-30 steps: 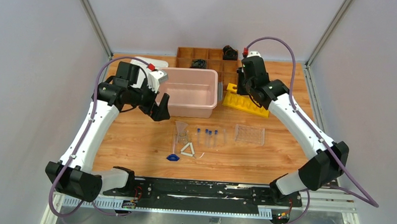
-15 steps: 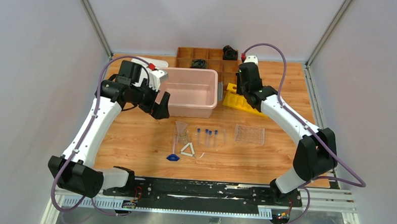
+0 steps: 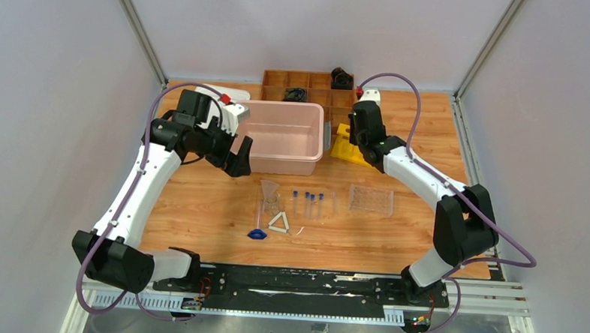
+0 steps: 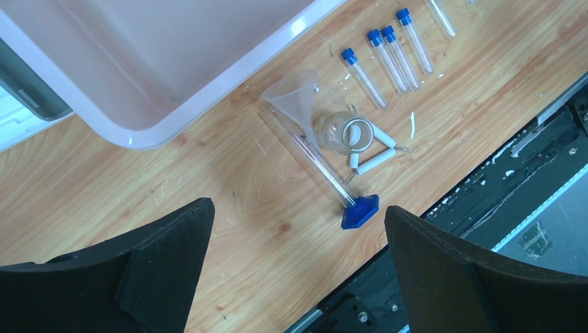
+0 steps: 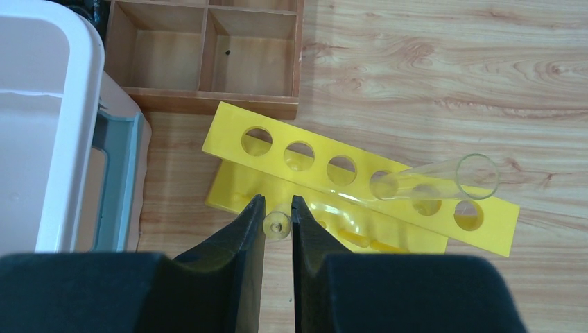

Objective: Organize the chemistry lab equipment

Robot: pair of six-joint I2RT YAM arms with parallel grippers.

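The left hand [image 3: 239,161] hangs above the wooden table [image 3: 200,207], beside the near left corner of a pale pink plastic bin [image 3: 284,164]. Its black fingers [image 4: 166,257] are spread wide and hold nothing. In the left wrist view, the chemistry pieces lie loose on the table in front of the bin. A clear glass funnel [image 4: 295,94] lies on its side. A thin clear tube [image 4: 315,156] runs from the funnel towards the near edge and ends in a small blue hexagonal base [image 4: 360,211]. A small clear glass beaker [image 4: 338,130] stands upright, and a small white triangle [image 4: 367,149] overlaps its mouth. Just to the right, four small clear blue-capped tubes [image 3: 309,201] lie side by side, caps pointing away from the arms. Farther right, a clear plastic tube rack [image 3: 371,200] sits flat on the table, apart from the tubes. Behind it, a yellow six-hole test tube rack [image 3: 350,150] sits just beside the bin's right end, with one larger clear glass test tube [image 5: 437,177] leaning in a hole. The right hand [image 5: 277,208] hovers over the yellow rack, its fingers [image 5: 243,236] drawn narrow around a small clear tube seen end-on [image 5: 277,224]. At the back, a brown wooden compartment tray [image 3: 299,80] holds black objects.
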